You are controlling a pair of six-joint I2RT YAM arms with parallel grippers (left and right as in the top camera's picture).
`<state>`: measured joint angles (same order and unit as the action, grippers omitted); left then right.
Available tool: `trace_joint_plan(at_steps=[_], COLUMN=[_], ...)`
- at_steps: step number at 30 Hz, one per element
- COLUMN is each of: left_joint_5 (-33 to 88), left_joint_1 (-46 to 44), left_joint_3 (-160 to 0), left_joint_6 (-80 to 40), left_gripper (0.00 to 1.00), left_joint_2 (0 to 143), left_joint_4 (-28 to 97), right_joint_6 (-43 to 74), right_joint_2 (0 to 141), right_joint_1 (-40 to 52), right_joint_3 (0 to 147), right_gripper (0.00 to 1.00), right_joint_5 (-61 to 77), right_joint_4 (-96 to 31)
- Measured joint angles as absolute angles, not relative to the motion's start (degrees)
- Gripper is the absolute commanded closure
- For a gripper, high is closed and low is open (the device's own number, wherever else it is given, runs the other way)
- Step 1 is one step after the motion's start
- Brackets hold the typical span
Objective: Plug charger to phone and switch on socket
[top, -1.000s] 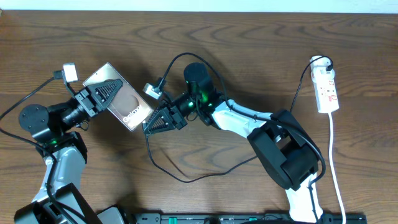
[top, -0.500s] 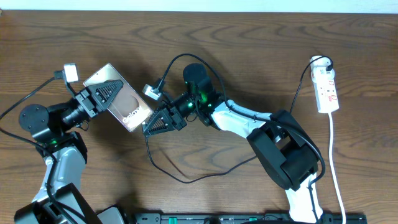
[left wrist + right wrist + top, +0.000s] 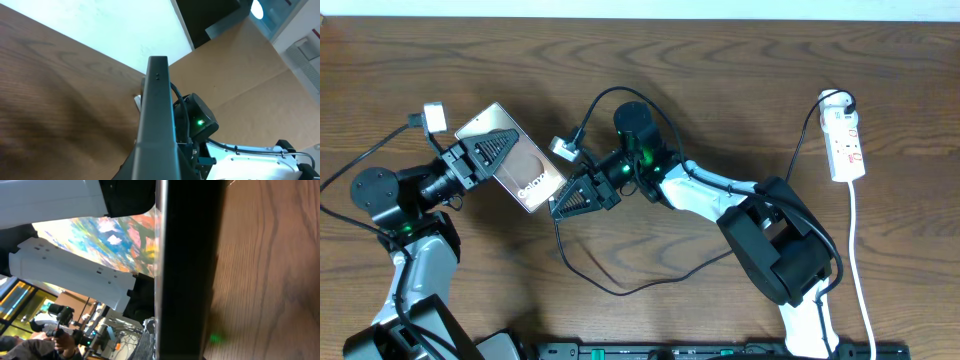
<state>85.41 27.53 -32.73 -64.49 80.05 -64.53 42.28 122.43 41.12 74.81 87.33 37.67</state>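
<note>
The phone (image 3: 523,165), glossy brown with white lettering, is lifted off the table at an angle, and my left gripper (image 3: 492,150) is shut on its upper-left end. My right gripper (image 3: 560,203) is shut at the phone's lower-right end. The thin black charger (image 3: 620,289) leaves its fingertips and loops over the wood toward the socket (image 3: 846,145) at the far right. In the left wrist view the phone (image 3: 157,115) shows edge-on. The phone's dark edge (image 3: 185,270) fills the middle of the right wrist view and hides the plug tip.
The socket's white cord (image 3: 861,260) runs down the right side to the front edge. My right arm's black base (image 3: 755,351) stands at the front right and my left arm's base (image 3: 375,192) at the left. Bare wood table (image 3: 720,60) lies behind.
</note>
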Motion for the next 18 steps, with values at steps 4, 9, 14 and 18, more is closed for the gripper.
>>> trace_joint_plan(at_steps=[4,9,14,18], left_joint_5=[85.7,85.9,86.3,86.5], left_joint_1=[27.5,27.4,27.2,27.2], left_joint_3=[-32.7,-32.7,-32.7,-32.7], left_joint_6=[-64.5,-64.5,-64.5,-64.4], left_gripper=[0.92,0.93,0.93,0.92], left_joint_2=[80.1,80.1,80.1,80.1], left_joint_4=[-64.5,-64.5,-64.5,-64.5], right_joint_6=[42.3,42.3,42.3,42.2], right_joint_2=[122.4,122.4,122.4,122.4], right_joint_1=[41.2,41.2,41.2,41.2], right_joint_3=[74.8,74.8,74.8,74.8], right_gripper=[0.99,0.99,0.99,0.99], right_joint_5=[87.7,88.1,88.8,88.8], right_joint_4=[37.4,37.3,37.0,35.9])
